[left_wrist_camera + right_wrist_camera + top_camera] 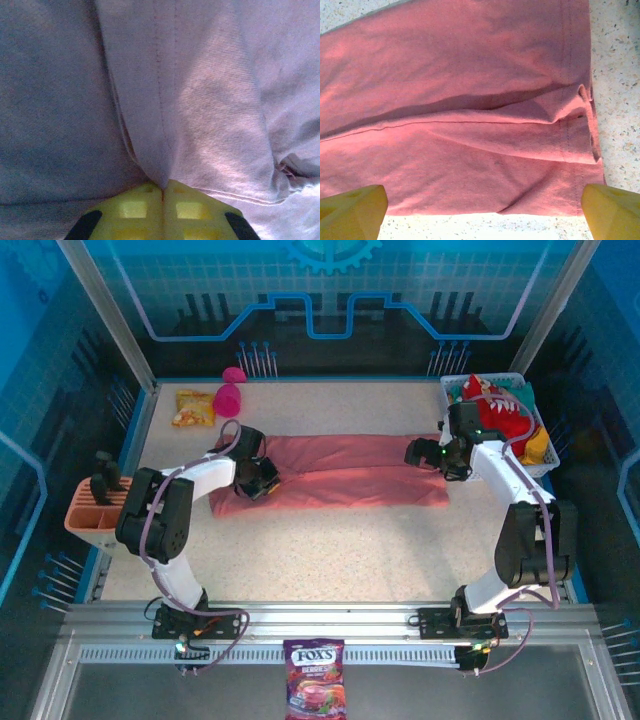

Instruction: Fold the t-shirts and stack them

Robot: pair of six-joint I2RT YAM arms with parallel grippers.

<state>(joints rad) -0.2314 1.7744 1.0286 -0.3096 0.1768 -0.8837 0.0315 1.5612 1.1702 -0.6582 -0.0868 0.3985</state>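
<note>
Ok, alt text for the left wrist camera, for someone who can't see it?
The left gripper has its yellow fingers shut on a pinched ridge of the salmon-pink t-shirt, which runs up the picture with a stitched seam along it. Looser cloth lies on both sides, shadowed on the left.

Top camera looks down; both wrist cameras closely face the t-shirt [350, 472].

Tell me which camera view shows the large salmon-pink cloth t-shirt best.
Top external: the large salmon-pink cloth t-shirt lies end to end as a long strip across the table. Left wrist gives a close fold of it pinched in the shut left gripper; right wrist gives one hemmed end ahead of the open right gripper.
</note>
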